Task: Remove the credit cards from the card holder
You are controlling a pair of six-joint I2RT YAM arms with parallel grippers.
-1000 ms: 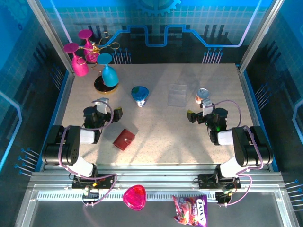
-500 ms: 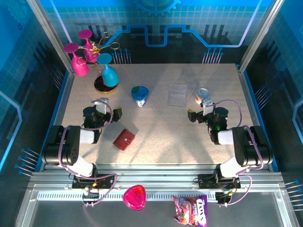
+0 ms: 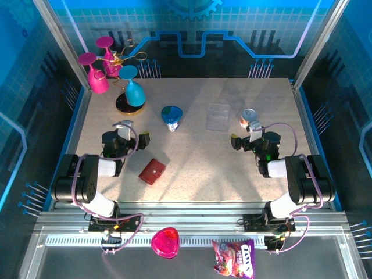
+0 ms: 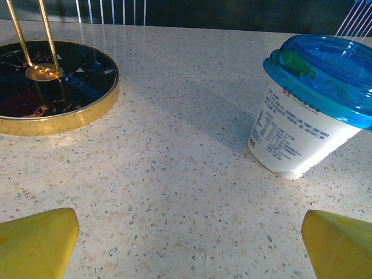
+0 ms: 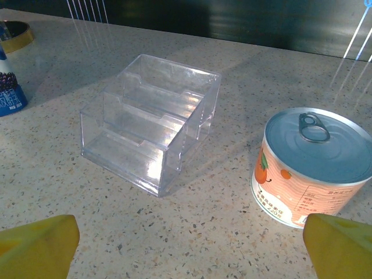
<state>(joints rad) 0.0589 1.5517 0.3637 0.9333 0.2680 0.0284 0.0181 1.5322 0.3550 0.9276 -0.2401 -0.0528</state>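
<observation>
The card holder (image 3: 152, 171), a small dark red wallet, lies closed on the speckled table in front of the left arm. The credit cards are hidden. My left gripper (image 3: 135, 132) is beyond and a little left of the wallet, well apart from it, and stands open; its yellow fingertips (image 4: 35, 241) sit wide apart with bare table between them. My right gripper (image 3: 243, 133) is at the right of the table, also open, its yellow fingertips (image 5: 340, 244) spread over bare table.
Ahead of the left gripper stand a blue-lidded yogurt cup (image 4: 308, 110) and a black, gold-rimmed stand base (image 4: 52, 87). Ahead of the right gripper are a clear plastic tiered stand (image 5: 151, 122) and a tin can (image 5: 314, 165). A pink heart dish (image 3: 165, 242) and a candy bag (image 3: 233, 258) lie on the front rail.
</observation>
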